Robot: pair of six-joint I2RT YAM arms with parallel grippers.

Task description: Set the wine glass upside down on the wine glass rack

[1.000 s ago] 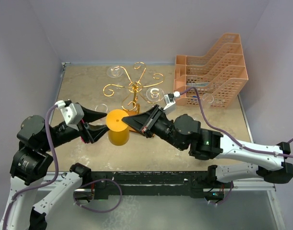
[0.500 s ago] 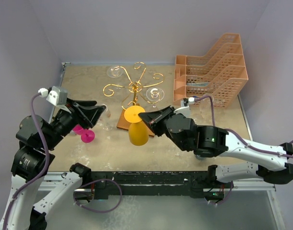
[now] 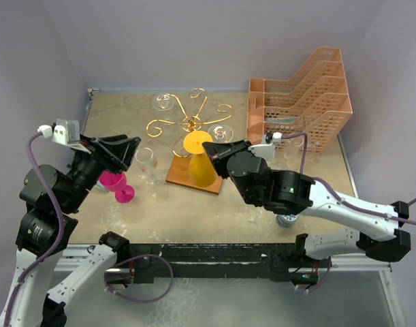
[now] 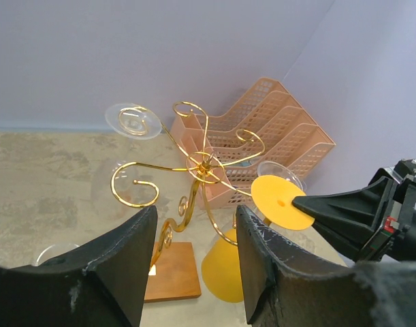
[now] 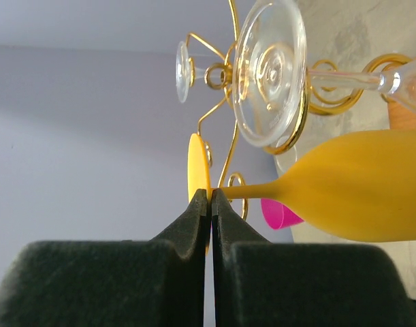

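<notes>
The yellow wine glass [image 3: 202, 170] hangs upside down, bowl low and round foot up, beside the front arms of the gold wire rack [image 3: 192, 125] and over its brown wooden base [image 3: 182, 178]. My right gripper [image 3: 209, 148] is shut on the edge of the glass's foot; the right wrist view shows the jaws [image 5: 211, 194] pinching the foot where the stem meets it, with the bowl [image 5: 357, 194] to the right. My left gripper [image 3: 129, 146] is open and empty, left of the rack. In the left wrist view it [image 4: 194, 211] frames the rack [image 4: 204, 163] and the yellow glass [image 4: 282, 201].
A pink glass [image 3: 116, 184] lies on the table under my left arm. Clear glasses hang on the rack [image 3: 164, 102] [image 3: 221, 133], and one stands left of the base [image 3: 148, 160]. A peach lattice tray stack [image 3: 303, 95] stands at the back right.
My right gripper has carried the yellow glass from the table's middle back towards the rack, foot up. My left gripper has drawn back to the left and risen, uncovering the pink glass.
</notes>
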